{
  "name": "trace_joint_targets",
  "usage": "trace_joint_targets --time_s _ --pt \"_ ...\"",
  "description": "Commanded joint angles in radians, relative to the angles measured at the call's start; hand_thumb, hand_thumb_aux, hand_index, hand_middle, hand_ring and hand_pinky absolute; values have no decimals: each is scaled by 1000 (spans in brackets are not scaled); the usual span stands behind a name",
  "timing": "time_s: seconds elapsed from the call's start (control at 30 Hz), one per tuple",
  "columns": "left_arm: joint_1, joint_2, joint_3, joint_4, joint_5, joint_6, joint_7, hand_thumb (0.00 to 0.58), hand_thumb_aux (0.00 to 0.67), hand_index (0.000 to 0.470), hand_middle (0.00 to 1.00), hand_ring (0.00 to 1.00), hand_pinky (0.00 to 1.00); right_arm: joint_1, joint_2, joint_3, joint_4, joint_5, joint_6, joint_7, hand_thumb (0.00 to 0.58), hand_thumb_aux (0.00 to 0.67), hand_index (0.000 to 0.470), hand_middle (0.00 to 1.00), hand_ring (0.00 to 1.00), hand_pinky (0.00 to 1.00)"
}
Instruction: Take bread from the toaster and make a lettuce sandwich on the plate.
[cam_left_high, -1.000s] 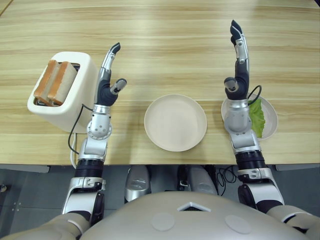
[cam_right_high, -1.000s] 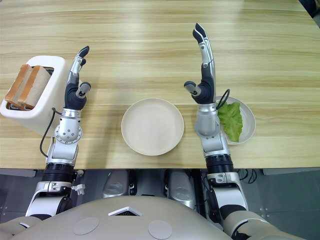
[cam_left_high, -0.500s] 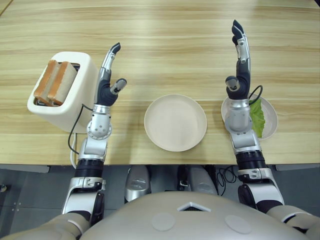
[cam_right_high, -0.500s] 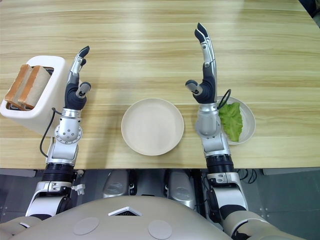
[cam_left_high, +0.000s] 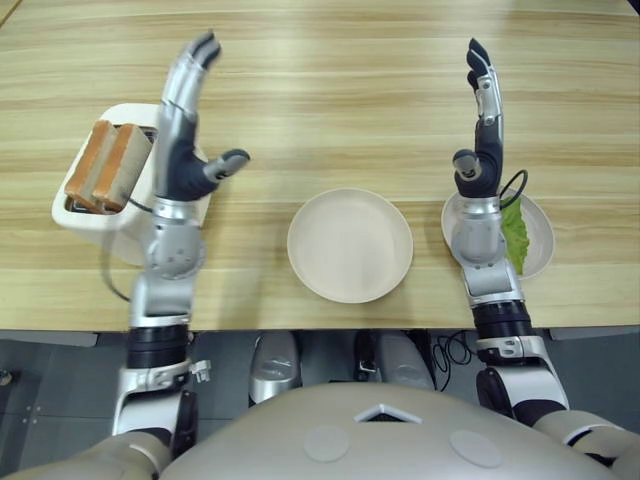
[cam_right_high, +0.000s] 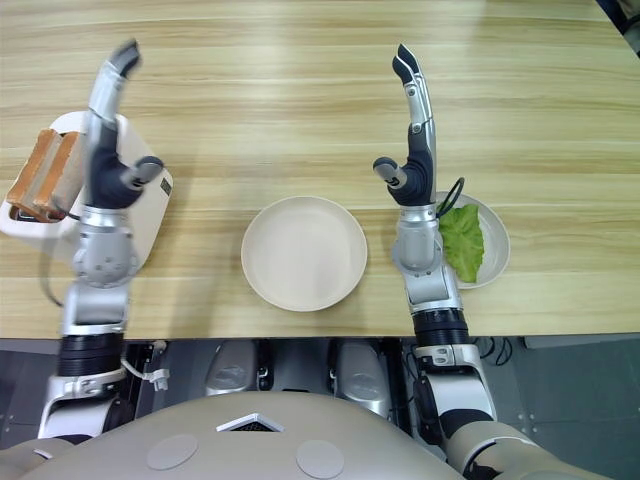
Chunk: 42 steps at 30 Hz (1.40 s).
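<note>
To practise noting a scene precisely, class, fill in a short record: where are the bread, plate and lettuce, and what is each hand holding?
bread: two slices standing in the toaster, table's left
plate: centre, bare
lettuce: on a small dish, right
left hand: open, holding nothing, raised by the toaster's right side
right hand: open, holding nothing, above the dish's left edge
</note>
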Motion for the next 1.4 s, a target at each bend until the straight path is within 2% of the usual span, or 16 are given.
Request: trace_joint_targets --time_s 0.03,0.2,0.43,0.63,1.0,1.4 --pt "0 148 95 29 57 141 -119 0 0 0 0 0 0 11 0 -14 0 -11 6 -17 0 0 0 0 0 0" --pt "26 384 152 307 110 211 -144 0 0 0 0 0 0 34 -2 -26 -29 -18 15 -36 0 0 0 0 0 0" --pt "100 533 124 559 120 209 -128 0 0 0 0 0 0 51 -7 -42 -39 -19 16 -42 0 0 0 0 0 0" --pt "88 553 62 644 107 184 -129 0 0 0 0 0 0 69 -14 -59 -51 -20 20 -48 0 0 0 0 0 0" --pt "93 560 -16 665 128 195 -121 0 0 0 0 0 0 78 -20 -63 -58 -19 21 -49 0 0 0 0 0 0" --pt "125 582 0 721 64 201 -96 0 0 0 0 0 0 88 -21 -73 -63 -21 22 -45 0 0 0 0 0 0"
